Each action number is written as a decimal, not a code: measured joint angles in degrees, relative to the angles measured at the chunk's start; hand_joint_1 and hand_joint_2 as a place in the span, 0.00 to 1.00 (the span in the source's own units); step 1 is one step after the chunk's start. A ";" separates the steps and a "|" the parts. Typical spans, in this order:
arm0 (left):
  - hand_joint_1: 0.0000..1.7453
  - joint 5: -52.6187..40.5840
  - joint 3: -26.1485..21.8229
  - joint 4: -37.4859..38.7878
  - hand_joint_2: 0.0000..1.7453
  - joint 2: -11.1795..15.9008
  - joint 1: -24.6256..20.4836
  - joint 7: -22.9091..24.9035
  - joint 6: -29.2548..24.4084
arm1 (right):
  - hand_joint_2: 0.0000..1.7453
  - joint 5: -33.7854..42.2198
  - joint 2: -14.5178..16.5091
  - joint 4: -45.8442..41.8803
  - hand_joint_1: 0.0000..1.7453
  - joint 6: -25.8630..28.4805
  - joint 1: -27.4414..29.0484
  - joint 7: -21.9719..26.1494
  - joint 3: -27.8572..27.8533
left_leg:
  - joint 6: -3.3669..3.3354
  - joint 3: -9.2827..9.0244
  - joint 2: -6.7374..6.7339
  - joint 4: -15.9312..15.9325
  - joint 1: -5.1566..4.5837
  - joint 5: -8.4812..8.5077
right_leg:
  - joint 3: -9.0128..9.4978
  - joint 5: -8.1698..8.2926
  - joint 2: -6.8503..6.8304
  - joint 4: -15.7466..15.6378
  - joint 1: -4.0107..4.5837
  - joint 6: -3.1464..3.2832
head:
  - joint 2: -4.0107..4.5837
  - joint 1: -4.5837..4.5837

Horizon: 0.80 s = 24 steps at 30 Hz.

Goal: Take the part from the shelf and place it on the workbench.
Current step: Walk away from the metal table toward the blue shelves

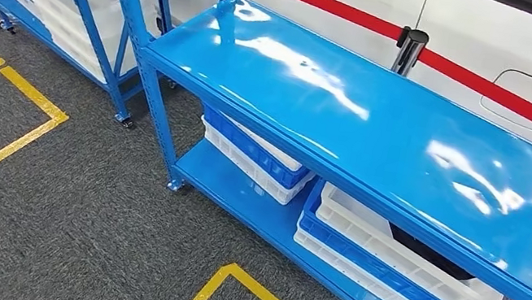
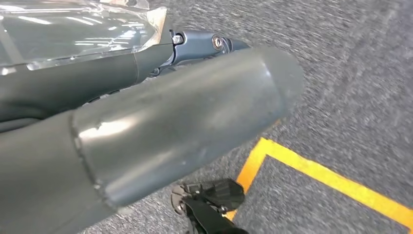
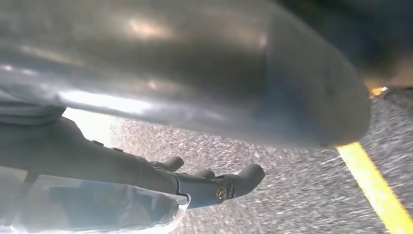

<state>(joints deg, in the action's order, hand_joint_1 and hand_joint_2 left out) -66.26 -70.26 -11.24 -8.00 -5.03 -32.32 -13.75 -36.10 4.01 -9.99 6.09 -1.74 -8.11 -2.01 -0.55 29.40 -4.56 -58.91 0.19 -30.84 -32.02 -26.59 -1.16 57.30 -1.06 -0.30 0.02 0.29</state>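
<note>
Hands hanging low over grey carpet (image 2: pixel 350 83), as seen from the two wrist cameras. Left hand (image 2: pixel 160 122): the thick grey thumb stretches across the picture, with darker fingers (image 2: pixel 204 44) lying straight beside it; a clear, glossy plastic covering (image 2: pixel 73 29) lies on the hand itself, and no held object shows. Right hand (image 3: pixel 195 97): the thumb extends across the picture and the dark fingers (image 3: pixel 214 185) are nearly straight, slightly curled at the tips; a similar clear, glossy covering lies on the hand itself. Yellow floor tape (image 2: pixel 321 170) runs on the carpet below the left hand, and a yellow tape line (image 3: pixel 375 190) below the right.

Head view: a glossy blue metal shelf rack (image 1: pixel 382 129) stands ahead with a bare top board. Its lower board carries stacked blue and white plastic crates (image 1: pixel 253 156) and a second stack (image 1: pixel 393 255), which contains a dark object, possibly the part, too obscured to identify.
</note>
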 joint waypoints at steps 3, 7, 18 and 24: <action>0.00 -0.15 0.01 0.04 0.00 -0.02 0.17 -0.10 0.13 | 0.00 0.06 0.00 0.00 0.00 -0.01 -0.08 -0.04 -0.01 | 0.71 4.53 4.06 -10.01 0.47 -5.71 | -0.09 0.38 1.77 -0.02 -0.08 0.70 | 0.01 -0.24; 0.00 -0.17 0.01 0.07 0.00 -0.02 0.31 0.02 0.14 | 0.00 0.08 -0.07 0.00 0.00 -0.04 0.07 -0.04 -0.01 | 0.73 4.80 4.91 -10.10 0.92 -3.17 | -0.08 0.61 4.76 0.06 -0.03 0.67 | 0.00 -0.25; 0.00 0.09 -0.17 0.06 0.00 -0.07 0.44 0.44 -0.01 | 0.00 -0.29 -0.20 0.04 0.00 -0.11 0.14 0.22 0.00 | -2.71 0.38 3.61 2.39 0.25 2.92 | -7.31 -4.25 2.58 11.61 0.45 -0.56 | 0.01 0.50; 0.00 0.10 -0.28 0.07 0.00 -0.09 0.54 0.52 -0.02 | 0.00 -0.38 -0.33 0.03 0.00 -0.13 0.20 0.58 0.00 | -2.46 0.34 -0.99 2.20 -0.47 2.70 | -1.36 -2.46 -1.39 4.96 0.64 -1.92 | 0.01 0.70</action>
<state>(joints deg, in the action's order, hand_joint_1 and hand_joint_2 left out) -66.16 -70.54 -11.17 -8.09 -4.50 -31.80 -13.77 -36.48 3.68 -9.96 5.96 -1.55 -7.53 -2.01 -3.01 29.74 -5.55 -56.71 -0.28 -28.14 -33.39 -29.05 -2.55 62.27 -0.41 -2.22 0.02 0.99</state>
